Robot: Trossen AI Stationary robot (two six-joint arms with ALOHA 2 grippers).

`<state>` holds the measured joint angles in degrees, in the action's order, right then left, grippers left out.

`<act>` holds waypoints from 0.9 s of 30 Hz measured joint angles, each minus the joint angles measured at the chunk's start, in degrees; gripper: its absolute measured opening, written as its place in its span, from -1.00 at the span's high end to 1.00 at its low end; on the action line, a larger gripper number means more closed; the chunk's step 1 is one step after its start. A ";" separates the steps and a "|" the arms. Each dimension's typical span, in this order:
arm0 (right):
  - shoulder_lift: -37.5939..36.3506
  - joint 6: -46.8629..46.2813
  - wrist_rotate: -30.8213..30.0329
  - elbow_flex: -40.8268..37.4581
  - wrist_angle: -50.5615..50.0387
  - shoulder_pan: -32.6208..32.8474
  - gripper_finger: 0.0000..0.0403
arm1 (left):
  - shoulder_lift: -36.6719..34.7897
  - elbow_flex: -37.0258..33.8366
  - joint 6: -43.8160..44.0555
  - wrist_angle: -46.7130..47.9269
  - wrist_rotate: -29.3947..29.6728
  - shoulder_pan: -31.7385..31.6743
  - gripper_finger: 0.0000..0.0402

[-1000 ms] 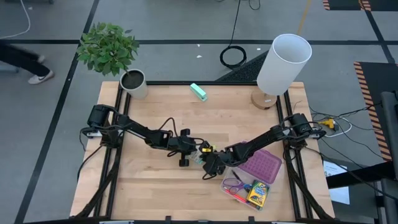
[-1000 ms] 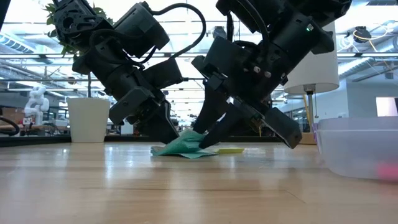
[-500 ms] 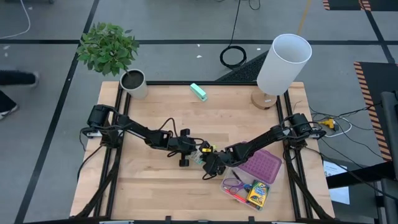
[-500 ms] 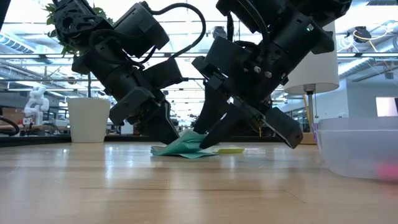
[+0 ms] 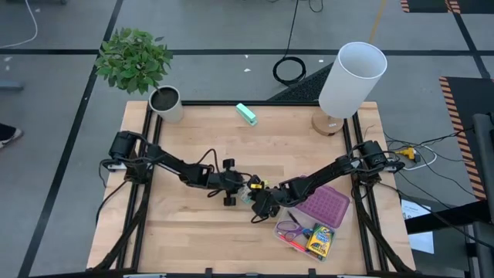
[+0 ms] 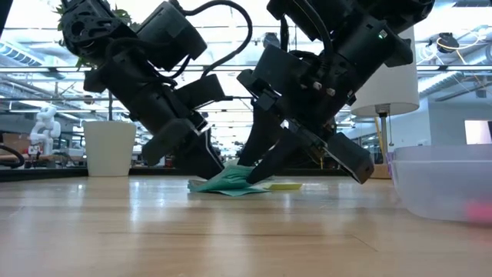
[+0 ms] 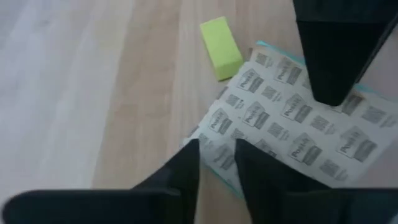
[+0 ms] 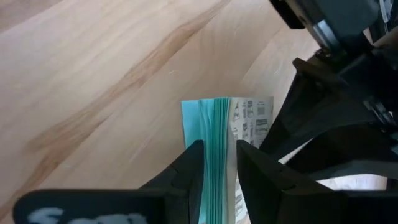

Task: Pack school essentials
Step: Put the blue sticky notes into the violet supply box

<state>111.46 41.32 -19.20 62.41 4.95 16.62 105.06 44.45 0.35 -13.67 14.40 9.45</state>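
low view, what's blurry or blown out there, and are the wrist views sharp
Low view: windows behind are bright, so both arms read as dark silhouettes; the plastic bin at the right edge is soft. Left wrist view: fingers blurred, print on the sticky pad soft but legible. Right wrist view: wood grain and pad edge fairly sharp.

Both arms low at mid-table — left gripper [image 5: 241, 193] and right gripper [image 5: 252, 202] nearly meeting, jaws narrow.

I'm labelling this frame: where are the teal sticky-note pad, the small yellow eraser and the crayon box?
teal sticky-note pad [image 8: 214, 143]: right wrist view, on its stacked edge.
small yellow eraser [image 7: 221, 47]: left wrist view, on its top face.
crayon box [image 5: 319, 242]: high view, on its printed front.
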 joint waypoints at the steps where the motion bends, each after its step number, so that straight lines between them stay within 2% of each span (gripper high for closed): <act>1: -0.02 0.02 0.00 0.02 0.00 0.00 0.57 | 0.00 0.00 -0.07 -0.09 1.07 0.27 0.37; 8: -0.04 0.04 0.03 0.07 0.01 0.00 0.57 | -1.80 -0.12 -2.79 1.60 7.00 3.46 0.09; 17: -0.09 -0.03 0.04 0.11 0.59 -0.38 0.57 | -9.93 -0.13 0.28 7.44 16.10 11.46 -0.01; 23: -0.09 -0.09 2.48 0.11 0.41 -0.85 0.57 | -8.62 0.07 5.02 6.95 16.44 14.51 -0.01; 27: -0.09 -0.11 2.97 0.11 0.15 -0.79 0.57 | -6.14 0.04 7.51 5.93 13.73 15.24 -0.01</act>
<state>111.37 41.21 -16.23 62.52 5.10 15.83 98.92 44.49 7.86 -7.74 28.13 24.69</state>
